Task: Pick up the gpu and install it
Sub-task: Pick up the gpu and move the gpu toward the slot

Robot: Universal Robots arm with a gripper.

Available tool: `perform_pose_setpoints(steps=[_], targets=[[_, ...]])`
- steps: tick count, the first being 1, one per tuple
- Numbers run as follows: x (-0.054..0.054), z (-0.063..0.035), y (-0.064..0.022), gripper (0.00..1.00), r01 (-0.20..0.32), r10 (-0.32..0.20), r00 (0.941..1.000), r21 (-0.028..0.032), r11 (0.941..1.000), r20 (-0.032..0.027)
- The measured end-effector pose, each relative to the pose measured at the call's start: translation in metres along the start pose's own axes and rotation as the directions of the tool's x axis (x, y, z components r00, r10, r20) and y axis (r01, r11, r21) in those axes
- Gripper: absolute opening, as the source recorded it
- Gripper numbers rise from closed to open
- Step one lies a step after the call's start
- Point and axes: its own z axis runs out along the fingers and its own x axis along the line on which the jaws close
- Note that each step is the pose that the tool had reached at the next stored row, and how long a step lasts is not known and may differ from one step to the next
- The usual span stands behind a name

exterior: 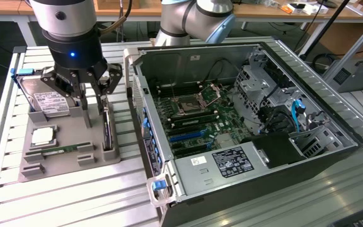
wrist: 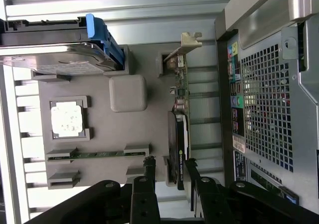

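The gpu (exterior: 108,131) is a thin dark card standing on edge in a slot along the side of the grey holder tray (exterior: 62,166) nearest the computer case. In the wrist view the gpu (wrist: 178,139) shows its silver bracket (wrist: 186,43) at the far end. My gripper (exterior: 96,116) hangs low over the tray, open. In the wrist view the gripper (wrist: 170,168) has one fingertip on each side of the card's near end, with a gap to the card only on the left. Nothing is held.
The tray also carries a silver hard drive (exterior: 46,97), a square processor (exterior: 43,136) and a green memory stick (exterior: 58,150). The open computer case (exterior: 332,142) lies close on the exterior view's right, its motherboard (exterior: 191,120) exposed. A slatted metal table (exterior: 74,203) is under everything.
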Motion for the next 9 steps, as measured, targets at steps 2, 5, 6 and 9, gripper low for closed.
perform_pose_setpoints(steps=[2,5,6,9], targets=[[0.0000,0.0006,0.0000,0.36,0.000,0.000,1.0000,0.0000,1.0000,0.0001],[0.0000,0.0012,0.0000,0.36,0.000,0.000,1.0000,-0.0001,1.0000,0.0000],[0.0000,0.0014,0.0000,0.36,0.000,0.000,1.0000,0.0000,1.0000,0.0000],[0.0000,0.0020,-0.0001,0.36,0.000,0.000,1.0000,0.0001,1.0000,0.0000]])
